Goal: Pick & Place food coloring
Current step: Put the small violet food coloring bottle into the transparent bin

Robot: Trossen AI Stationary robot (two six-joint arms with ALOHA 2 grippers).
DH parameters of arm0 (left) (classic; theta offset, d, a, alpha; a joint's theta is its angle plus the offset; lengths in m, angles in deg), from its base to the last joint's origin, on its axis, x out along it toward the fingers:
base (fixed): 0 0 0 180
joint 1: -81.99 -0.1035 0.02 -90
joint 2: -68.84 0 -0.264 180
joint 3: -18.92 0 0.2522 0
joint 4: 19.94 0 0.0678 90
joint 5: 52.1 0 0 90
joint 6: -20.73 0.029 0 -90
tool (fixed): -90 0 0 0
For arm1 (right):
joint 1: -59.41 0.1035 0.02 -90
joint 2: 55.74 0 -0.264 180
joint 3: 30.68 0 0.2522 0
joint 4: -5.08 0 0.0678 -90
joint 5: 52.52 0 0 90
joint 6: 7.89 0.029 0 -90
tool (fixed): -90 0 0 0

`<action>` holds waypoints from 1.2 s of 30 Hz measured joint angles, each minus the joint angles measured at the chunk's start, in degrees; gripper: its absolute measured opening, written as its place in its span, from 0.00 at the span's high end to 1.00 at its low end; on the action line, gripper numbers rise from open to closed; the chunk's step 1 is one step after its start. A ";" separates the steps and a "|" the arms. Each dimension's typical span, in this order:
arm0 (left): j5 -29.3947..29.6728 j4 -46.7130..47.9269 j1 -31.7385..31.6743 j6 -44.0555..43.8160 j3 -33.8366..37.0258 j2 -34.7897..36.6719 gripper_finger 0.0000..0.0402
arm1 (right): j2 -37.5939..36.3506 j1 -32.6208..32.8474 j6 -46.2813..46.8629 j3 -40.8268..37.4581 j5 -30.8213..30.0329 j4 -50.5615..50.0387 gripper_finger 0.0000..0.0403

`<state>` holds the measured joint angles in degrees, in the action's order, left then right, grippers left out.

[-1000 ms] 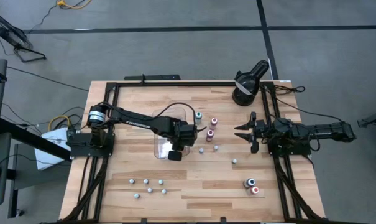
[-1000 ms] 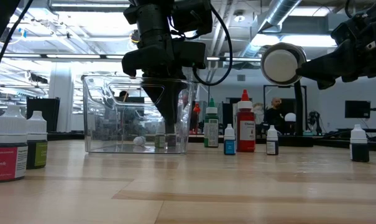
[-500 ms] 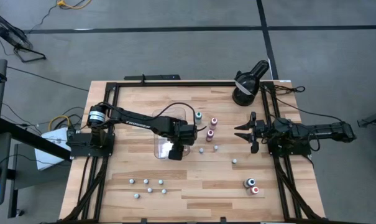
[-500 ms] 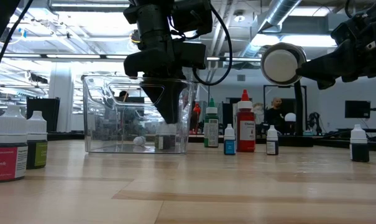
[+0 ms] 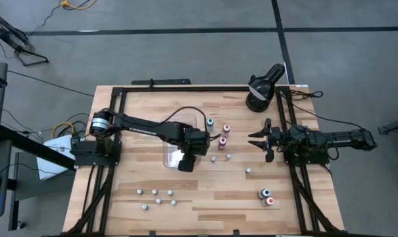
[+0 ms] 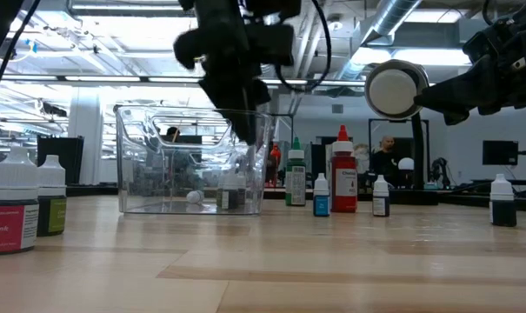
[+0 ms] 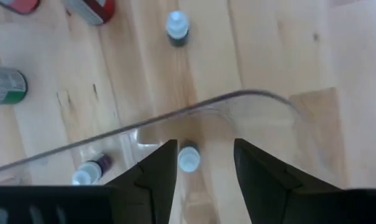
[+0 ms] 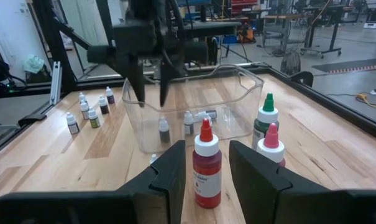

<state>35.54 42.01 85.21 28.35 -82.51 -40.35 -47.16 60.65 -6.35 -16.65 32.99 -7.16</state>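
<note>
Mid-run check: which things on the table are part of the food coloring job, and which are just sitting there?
Job:
- small bottles on the near table
- tall bottles by the tray
- bottles in the tray
- clear tray
- left gripper, fingers open over the tray

Lying about:
- black lamp at the far corner
- right gripper, waiting

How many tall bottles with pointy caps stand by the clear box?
3, right of the box: green beside its corner, pink next to it, red in front of pink. None look hidden.
</note>
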 joint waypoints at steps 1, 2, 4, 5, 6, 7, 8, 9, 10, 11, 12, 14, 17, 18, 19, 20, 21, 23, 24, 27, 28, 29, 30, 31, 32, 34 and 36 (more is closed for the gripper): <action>-0.01 0.69 0.17 -0.01 -0.46 0.36 0.63 | 0.00 0.02 0.00 0.02 0.00 0.05 0.72; -0.03 1.42 0.30 0.04 -0.84 0.76 0.63 | 0.02 0.01 0.01 0.01 0.00 0.19 0.72; -0.02 2.84 0.67 0.07 -1.02 1.99 0.63 | 0.04 0.02 0.00 0.00 0.02 0.01 0.72; -0.06 3.61 0.86 0.10 -1.02 2.69 0.63 | 0.03 0.01 0.00 0.02 0.00 0.12 0.72; 0.02 4.54 1.02 0.34 -1.02 3.43 0.63 | 0.02 0.00 0.01 0.01 0.00 0.19 0.72; 0.01 5.81 1.18 0.67 -1.02 4.26 0.63 | 0.03 0.01 0.01 0.00 0.01 0.03 0.72; 0.11 7.47 1.31 0.97 -1.02 5.28 0.63 | 0.04 0.02 0.02 0.00 0.00 0.01 0.72; 0.60 9.23 1.57 1.27 -1.02 6.54 0.63 | 0.02 0.00 0.00 0.00 0.00 0.10 0.72; 1.35 11.02 1.90 1.46 -1.02 8.07 0.63 | 0.02 0.00 0.01 0.00 0.00 0.17 0.72; 2.23 12.33 2.32 1.82 -1.02 9.80 0.63 | 0.03 0.01 0.00 0.00 0.00 0.15 0.72; 3.24 13.56 2.95 2.47 -1.04 11.69 0.63 | 0.04 0.02 0.00 0.02 0.00 0.15 0.72; 4.96 16.07 4.33 4.40 -1.06 15.05 0.63 | 0.02 0.02 0.01 0.01 0.00 0.15 0.72; 6.15 19.69 7.22 8.19 -0.27 20.25 0.63 | 0.02 0.00 0.01 0.02 0.00 0.15 0.72; 6.15 20.53 8.52 10.00 0.57 22.18 0.63 | 0.03 0.02 0.00 0.01 0.00 0.13 0.72; 6.11 21.54 10.07 11.71 1.63 23.91 0.63 | 0.04 0.01 0.00 0.00 0.00 0.15 0.72; 6.05 22.66 11.76 13.38 2.99 25.90 0.63 | 0.02 0.00 0.01 0.01 0.00 0.17 0.72; 5.73 23.70 13.63 14.66 4.26 27.58 0.63 | 0.03 0.00 0.00 0.02 0.00 0.14 0.72; 5.70 24.78 17.72 16.24 7.10 31.24 0.63 | 0.02 0.00 0.00 0.02 0.02 0.17 0.72; 5.65 25.22 19.79 16.76 8.57 32.92 0.63 | 0.02 0.02 0.00 0.00 0.00 0.17 0.72; 5.67 26.34 26.03 17.10 13.31 37.65 0.63 | 0.02 0.00 0.01 0.00 0.00 0.17 0.72; 5.67 26.31 27.89 16.93 14.78 39.01 0.63 | 0.04 0.01 0.01 0.01 0.00 0.15 0.72; 5.65 26.48 29.69 16.60 16.11 40.22 0.63 | 0.04 0.02 0.01 0.00 0.00 0.16 0.72; 5.65 27.14 31.46 15.97 17.24 41.28 0.63 | 0.03 0.00 0.00 0.00 0.00 0.17 0.72; 5.71 27.86 33.21 15.25 18.26 42.30 0.63 | 0.03 0.02 0.02 0.01 0.00 0.15 0.72; 5.75 28.53 34.94 14.36 19.14 43.25 0.63 | 0.04 0.00 0.00 0.00 0.00 0.17 0.72; 5.74 29.76 38.00 12.37 20.48 44.37 0.63 | 0.03 0.01 0.01 0.02 0.00 0.16 0.72; 5.68 30.32 40.65 10.16 21.33 44.58 0.63 | 0.03 0.02 0.00 0.02 0.00 0.17 0.72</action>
<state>41.22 72.34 125.87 38.51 -61.17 4.22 -47.13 60.67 -6.35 -16.63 32.99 -6.99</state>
